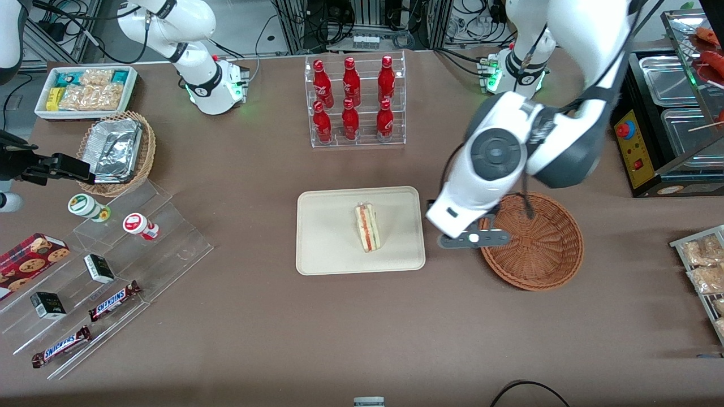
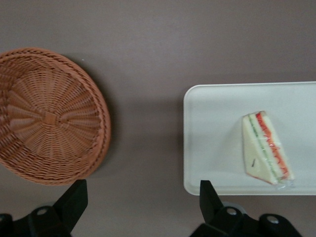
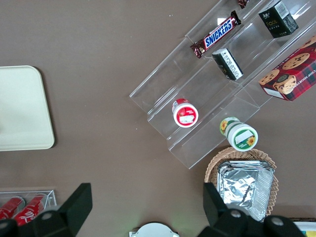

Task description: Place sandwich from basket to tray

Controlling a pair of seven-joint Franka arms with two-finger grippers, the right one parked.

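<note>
The sandwich (image 1: 367, 228) (image 2: 265, 148), a white wedge with red, orange and green layers, lies on the cream tray (image 1: 328, 226) (image 2: 212, 123). The reddish-brown wicker basket (image 1: 537, 249) (image 2: 47, 116) stands beside the tray, toward the working arm's end, with nothing in it. My left gripper (image 1: 455, 226) (image 2: 142, 187) hangs above the bare strip of table between tray and basket. It is open, with only brown tabletop showing between its black fingers (image 2: 74, 197). A corner of the tray (image 3: 22, 108) also shows in the right wrist view.
A clear rack of red bottles (image 1: 355, 102) stands farther from the front camera than the tray. Clear step shelves with snacks (image 1: 113, 265), a foil-lined basket (image 1: 116, 150) and a white snack bin (image 1: 85, 90) sit toward the parked arm's end. A packet rack (image 1: 704, 271) is at the working arm's end.
</note>
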